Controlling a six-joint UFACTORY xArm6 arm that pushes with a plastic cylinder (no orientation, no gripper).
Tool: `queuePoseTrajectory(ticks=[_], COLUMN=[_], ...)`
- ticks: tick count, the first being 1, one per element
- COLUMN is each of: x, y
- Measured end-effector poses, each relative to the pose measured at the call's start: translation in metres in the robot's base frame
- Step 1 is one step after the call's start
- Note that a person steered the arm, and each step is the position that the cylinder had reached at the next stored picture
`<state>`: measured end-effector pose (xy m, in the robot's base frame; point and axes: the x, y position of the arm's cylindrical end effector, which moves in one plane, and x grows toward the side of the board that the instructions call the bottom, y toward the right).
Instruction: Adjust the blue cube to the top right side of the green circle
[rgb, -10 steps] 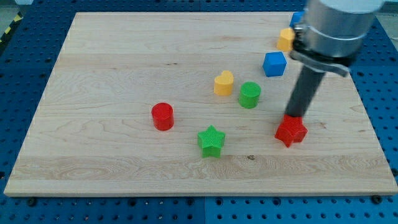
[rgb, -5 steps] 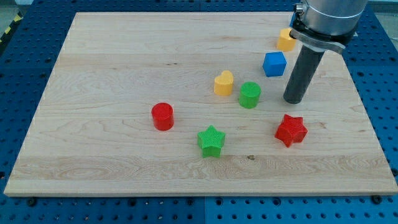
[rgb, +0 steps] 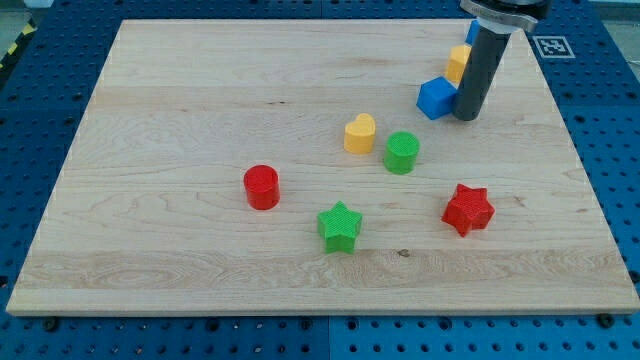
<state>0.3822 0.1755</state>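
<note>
The blue cube (rgb: 435, 98) lies on the wooden board toward the view's top right. The green circle (rgb: 402, 152) is below and a little left of it. My tip (rgb: 466, 116) rests against the cube's right side, partly covering it. The rod rises to the view's top edge.
A yellow heart (rgb: 360, 132) lies just left of the green circle. A yellow block (rgb: 458, 62) and a bit of another blue block (rgb: 471, 33) show behind the rod. A red star (rgb: 468, 209), a green star (rgb: 340, 226) and a red cylinder (rgb: 262, 186) lie lower down.
My tip has moved up the view from beside the red star to the blue cube's right side. The cube has shifted slightly left.
</note>
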Motion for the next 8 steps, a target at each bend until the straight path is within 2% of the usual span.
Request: queuePoseTrajectory(ticks=[3, 5, 6, 8], x=[-0.001, -0.017, -0.036, -0.035], y=[0.0, 0.036, 0.036, 0.019])
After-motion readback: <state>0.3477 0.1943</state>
